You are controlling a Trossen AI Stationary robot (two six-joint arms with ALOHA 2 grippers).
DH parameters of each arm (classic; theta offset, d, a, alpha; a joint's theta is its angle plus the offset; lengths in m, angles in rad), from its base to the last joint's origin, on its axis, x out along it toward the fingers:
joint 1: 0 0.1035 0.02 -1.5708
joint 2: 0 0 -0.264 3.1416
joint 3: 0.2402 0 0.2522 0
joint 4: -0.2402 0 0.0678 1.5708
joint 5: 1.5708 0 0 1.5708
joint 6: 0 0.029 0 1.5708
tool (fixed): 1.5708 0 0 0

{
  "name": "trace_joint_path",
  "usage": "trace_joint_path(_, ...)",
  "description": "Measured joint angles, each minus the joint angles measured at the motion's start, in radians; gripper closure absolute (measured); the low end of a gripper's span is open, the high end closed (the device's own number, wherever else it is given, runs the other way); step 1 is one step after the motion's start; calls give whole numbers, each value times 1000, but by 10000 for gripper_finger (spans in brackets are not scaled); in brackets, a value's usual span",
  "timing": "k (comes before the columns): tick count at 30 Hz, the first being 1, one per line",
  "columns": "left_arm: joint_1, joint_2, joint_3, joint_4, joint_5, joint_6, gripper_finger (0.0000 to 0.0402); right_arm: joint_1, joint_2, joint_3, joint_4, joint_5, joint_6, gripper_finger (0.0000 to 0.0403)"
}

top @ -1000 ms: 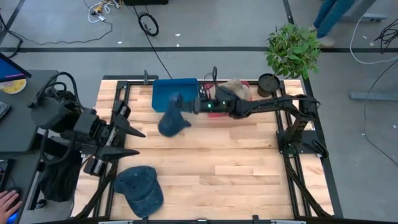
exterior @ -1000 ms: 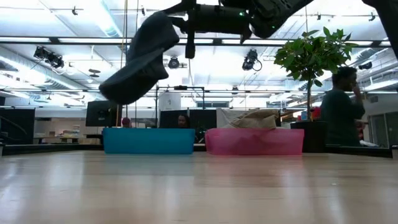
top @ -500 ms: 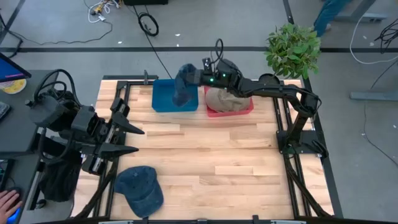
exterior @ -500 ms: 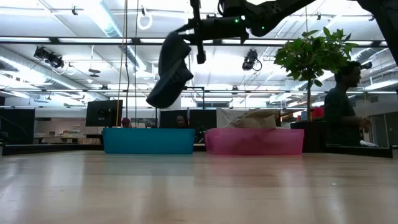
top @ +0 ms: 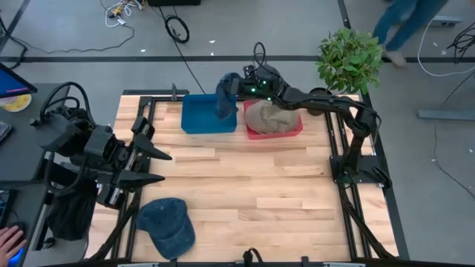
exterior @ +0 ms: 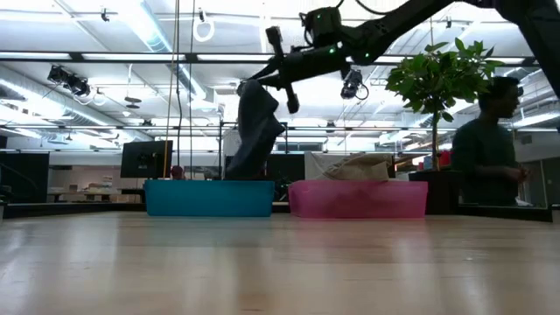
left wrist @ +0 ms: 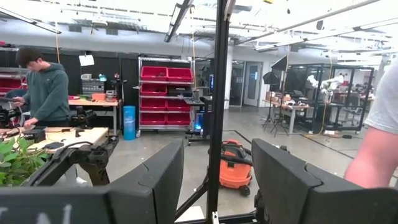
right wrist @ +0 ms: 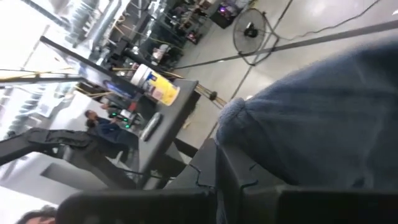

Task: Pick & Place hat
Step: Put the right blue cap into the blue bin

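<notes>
My right gripper (top: pixel 240 83) reaches to the table's far edge and is shut on a dark blue hat (top: pixel 225 93). The hat hangs over the right end of the blue bin (top: pixel 199 119). In the low view the hat (exterior: pixel 254 131) hangs down to the rim of the blue bin (exterior: pixel 208 198). A tan hat (top: pixel 269 116) lies in the pink bin (top: pixel 291 132) beside it. A second dark blue hat (top: pixel 167 225) rests flat on the table near its near left corner. My left gripper (top: pixel 152 167) waits open at the table's left side. My right gripper pinches the dark blue hat by its top end (exterior: pixel 259 88) between the two fingers, reaching in nearly level from the table's right. In the right wrist view the cloth (right wrist: pixel 267 130) bulges out past the fingers. The hat hangs limp below the gripper; I cannot tell whether its lower end touches the bin.
A potted plant (top: pixel 347 58) stands at the far right corner, just beyond the pink bin (exterior: pixel 357 199). Bare wood lies across the table's middle (top: pixel 260 185). A person (exterior: pixel 483 149) stands in the room behind the table on the right.
My right gripper has carried the dark blue hat from over the table's middle toward the far edge. The hat swung out sideways on the way, and now hangs straight down over the blue bin, lower than before. The left arm kept still.
</notes>
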State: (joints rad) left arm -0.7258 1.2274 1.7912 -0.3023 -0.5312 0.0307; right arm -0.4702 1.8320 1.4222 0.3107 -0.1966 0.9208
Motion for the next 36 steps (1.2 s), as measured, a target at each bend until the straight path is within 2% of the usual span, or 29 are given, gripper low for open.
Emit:
trace_joint_path(9, 0, 0, 0, 0, -72, 8, 209, 3, 97, 0, 129, -2, 77, 403)
trace_joint_path(15, 0, 0, 0, -1, -72, 8, 209, 24, 192, 0, 238, 71, 72, 403)
trace_joint_path(20, 0, 0, 0, -1, -72, 7, 209, 43, 311, 49, 343, 74, 198, 403)
trace_joint_path(26, -1, 0, 0, -2, -71, 8, 209, 78, 403, 183, 342, 64, 203, 403)
trace_joint_path(31, -1, 0, 0, -3, -56, 16, 209, 85, 414, 241, 283, 82, 133, 403)
trace_joint_path(36, -10, -10, 0, -5, -48, 13, 209, 75, 415, 242, 83, 16, 164, 403)
